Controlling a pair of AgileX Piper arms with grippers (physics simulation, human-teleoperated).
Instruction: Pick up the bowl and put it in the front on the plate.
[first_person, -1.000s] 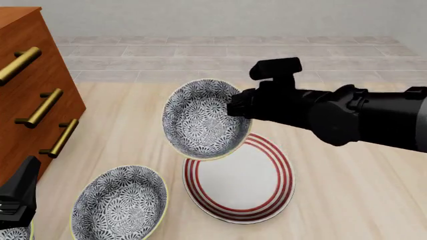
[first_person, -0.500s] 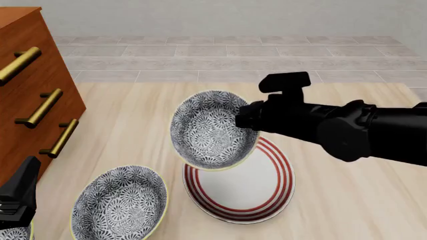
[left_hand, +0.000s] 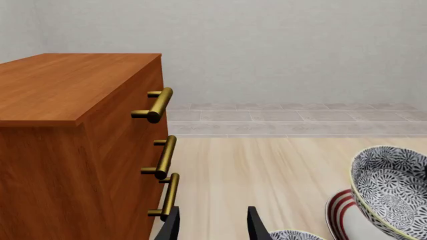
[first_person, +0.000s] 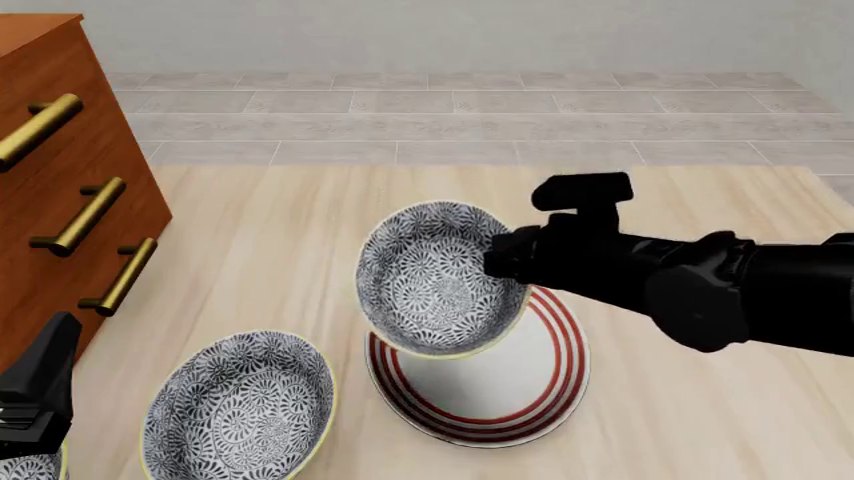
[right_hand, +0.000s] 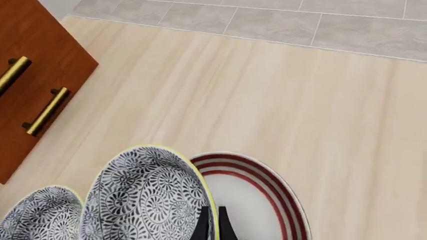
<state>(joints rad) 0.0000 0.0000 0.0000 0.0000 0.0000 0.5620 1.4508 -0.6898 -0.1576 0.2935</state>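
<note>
The bowl (first_person: 438, 280) hangs tilted, its opening facing left, just above the back-left part of the plate (first_person: 534, 385). My right gripper (first_person: 514, 262) is shut on the bowl's right rim. In the right wrist view the gripper (right_hand: 212, 225) pinches the yellow rim of the bowl (right_hand: 143, 200), with the red-ringed plate (right_hand: 267, 200) beneath. My left gripper (first_person: 34, 395) stays at the front left, open and holding nothing (left_hand: 212, 227). The left wrist view also catches the bowl (left_hand: 393, 185) and the plate (left_hand: 340, 212) at its edge.
A wider bowl of the same pattern (first_person: 240, 405) rests on the table left of the plate. A wooden dresser (first_person: 67, 200) with brass handles stands along the left side. A sliver of another patterned rim (first_person: 27, 468) shows under the left gripper.
My right gripper has carried the bowl down and to the right, closer over the plate. The left arm has stayed still.
</note>
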